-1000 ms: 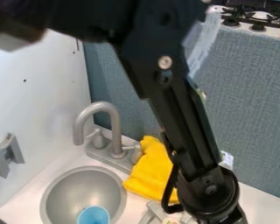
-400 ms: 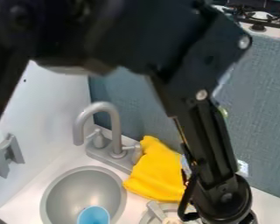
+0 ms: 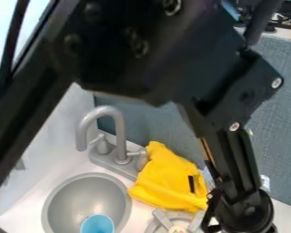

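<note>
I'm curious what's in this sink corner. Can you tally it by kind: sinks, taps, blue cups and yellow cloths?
Round grey sink: 1
Grey tap: 1
Blue cup, in the sink and cut off by the lower edge: 1
Yellow cloth: 1
Total: 4
</note>
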You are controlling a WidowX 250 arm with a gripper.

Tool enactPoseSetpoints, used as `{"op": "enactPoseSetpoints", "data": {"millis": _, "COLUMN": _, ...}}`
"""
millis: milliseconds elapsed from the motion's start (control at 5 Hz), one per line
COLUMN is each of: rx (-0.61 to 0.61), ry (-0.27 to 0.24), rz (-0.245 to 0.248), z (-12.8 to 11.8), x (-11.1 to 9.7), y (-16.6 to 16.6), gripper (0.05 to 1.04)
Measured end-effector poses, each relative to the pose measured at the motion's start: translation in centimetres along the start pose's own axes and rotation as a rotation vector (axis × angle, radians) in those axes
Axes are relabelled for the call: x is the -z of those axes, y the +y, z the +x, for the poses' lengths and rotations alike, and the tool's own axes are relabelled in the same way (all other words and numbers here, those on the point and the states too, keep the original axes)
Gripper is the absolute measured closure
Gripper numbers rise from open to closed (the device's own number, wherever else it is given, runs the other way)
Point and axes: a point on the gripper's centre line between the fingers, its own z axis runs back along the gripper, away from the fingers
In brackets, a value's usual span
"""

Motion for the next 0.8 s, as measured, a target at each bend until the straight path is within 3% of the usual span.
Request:
{"op": "enactPoseSetpoints", "data": {"millis": 200, "rx": -0.021, "ry": 0.031, "rz": 0.008, "z": -0.3, "x": -0.1, "y": 0.7, "gripper": 0.410}}
{"op": "enactPoseSetpoints", "data": {"millis": 400, "rx": 0.043, "ry": -0.021, "rz": -0.027, "z": -0.2, "x": -3.0, "y": 0.0, "gripper": 0.521}}
{"op": "enactPoseSetpoints", "data": {"millis": 600, "rx": 0.084, "ry": -0.103, "rz": -0.028, "z": 0.2, "x": -7.7, "y": -1.1, "gripper": 0.537}}
{"op": "enactPoseSetpoints", "data": {"millis": 800, "rx": 0.130, "ry": -0.180, "rz": -0.024, "z": 1.6, "x": -9.8, "y": -3.3, "gripper": 0.537}}
